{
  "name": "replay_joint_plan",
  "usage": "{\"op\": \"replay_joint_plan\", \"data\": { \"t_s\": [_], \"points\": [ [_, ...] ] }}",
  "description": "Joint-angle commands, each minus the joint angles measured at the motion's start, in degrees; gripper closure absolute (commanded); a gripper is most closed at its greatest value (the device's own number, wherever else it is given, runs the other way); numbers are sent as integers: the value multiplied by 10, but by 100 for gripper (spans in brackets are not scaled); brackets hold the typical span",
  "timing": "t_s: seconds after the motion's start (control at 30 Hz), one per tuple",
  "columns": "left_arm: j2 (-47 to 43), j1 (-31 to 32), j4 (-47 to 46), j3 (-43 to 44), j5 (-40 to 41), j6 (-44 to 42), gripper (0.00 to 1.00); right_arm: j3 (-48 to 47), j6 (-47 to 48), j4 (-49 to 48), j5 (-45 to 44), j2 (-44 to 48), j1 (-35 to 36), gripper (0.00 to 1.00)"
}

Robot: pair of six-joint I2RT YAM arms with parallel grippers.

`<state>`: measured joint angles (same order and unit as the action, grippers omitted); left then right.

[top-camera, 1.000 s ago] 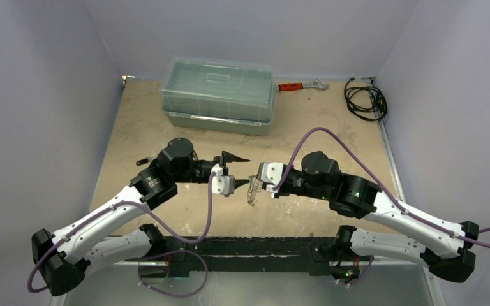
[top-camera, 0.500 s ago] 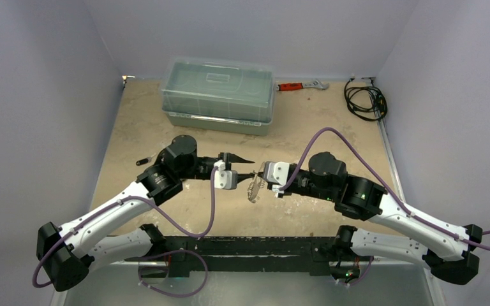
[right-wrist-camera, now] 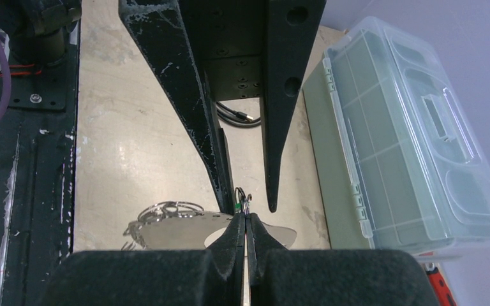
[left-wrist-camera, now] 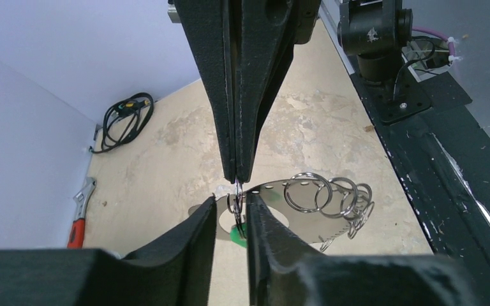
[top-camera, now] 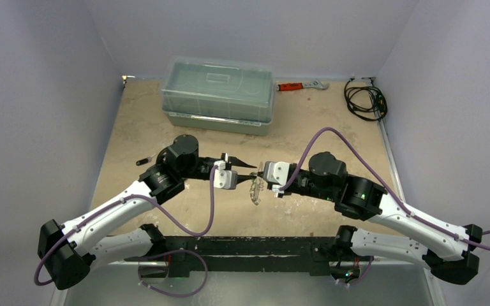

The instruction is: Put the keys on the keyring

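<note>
**Two hands meet at one small ring**

The right hand [right-wrist-camera: 245, 218] is fully closed. Its tips pinch a small ring at the end of the keyring [left-wrist-camera: 322, 194], and the keyring hangs from it in the air above the table [top-camera: 332, 127], between the two arms. The white tag [left-wrist-camera: 281, 220] hangs almost upright below the pinched ring. A row of linked silver rings goes along the edge of the tag, away from the grip.

The left hand [left-wrist-camera: 231, 199] comes from the opposite side and is open only a little. Its two fingers [left-wrist-camera: 198, 242] stand one on each side of the pinched ring and of the green key [left-wrist-camera: 236, 233], which hangs just under this ring. On one side a narrow gap shows between finger and ring. On the other side I cannot tell if the finger touches the key.
</note>
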<state>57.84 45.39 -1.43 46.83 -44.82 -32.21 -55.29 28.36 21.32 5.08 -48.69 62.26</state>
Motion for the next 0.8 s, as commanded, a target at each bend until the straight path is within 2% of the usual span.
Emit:
{"op": "replay_joint_plan", "data": {
  "t_s": [0.0, 0.1, 0.13, 0.33, 0.43, 0.5, 0.6, 0.77],
  "points": [
    [1, -3, -44, -11, -28, 21, 83, -18, 4, -46, 2, 4, 2, 100],
    [0, -3, -50, -15, -29, 24, 93, -18, 4, -46, 3, 3, 2, 100],
    [-1, -3, -52, -17, -28, 25, 100, -18, 3, -46, 4, 3, 2, 100],
    [-4, -3, -15, -9, 34, 7, 100, -19, -8, -35, -11, 2, 2, 99],
    [-1, -3, 9, -1, 68, -5, 100, -30, -17, -10, -46, -11, 2, 70],
    [0, -3, 23, 4, 78, -6, 100, -34, -20, 2, -62, -18, 2, 60],
    [2, -3, 42, 6, 83, -7, 100, -40, -21, 10, -73, -29, 2, 54],
    [-6, -3, 39, 0, 81, -4, 100, -56, -16, 17, -68, -60, 2, 54]
  ]
}}
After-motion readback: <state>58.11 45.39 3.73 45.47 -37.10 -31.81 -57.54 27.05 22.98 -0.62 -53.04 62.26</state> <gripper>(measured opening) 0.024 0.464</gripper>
